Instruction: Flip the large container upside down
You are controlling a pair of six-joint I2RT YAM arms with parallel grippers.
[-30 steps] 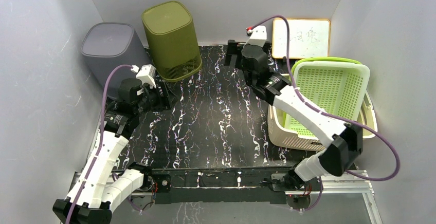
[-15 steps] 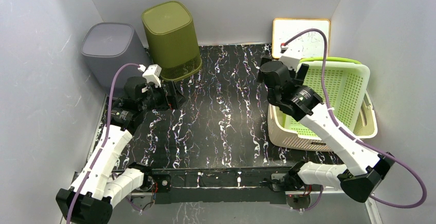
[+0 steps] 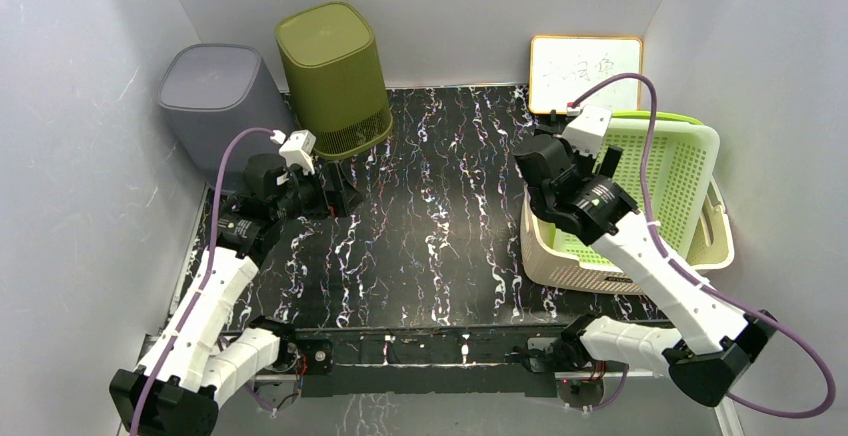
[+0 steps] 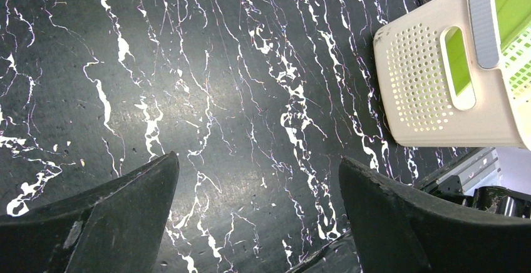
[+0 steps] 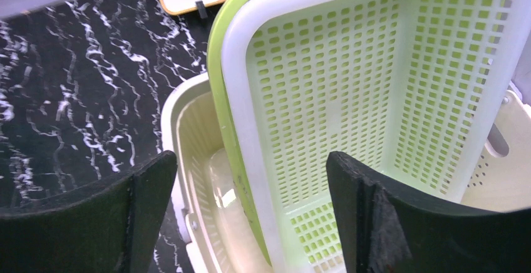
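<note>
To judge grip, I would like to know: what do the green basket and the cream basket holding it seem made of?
Green basket: likely moulded plastic, slightly glossy; regular square holes, thick smooth rim. Cream basket: likely plastic too, matte; round holes, moulded handle slot.

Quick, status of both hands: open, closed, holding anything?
Left hand: open, holding nothing.
Right hand: open, holding nothing.
</note>
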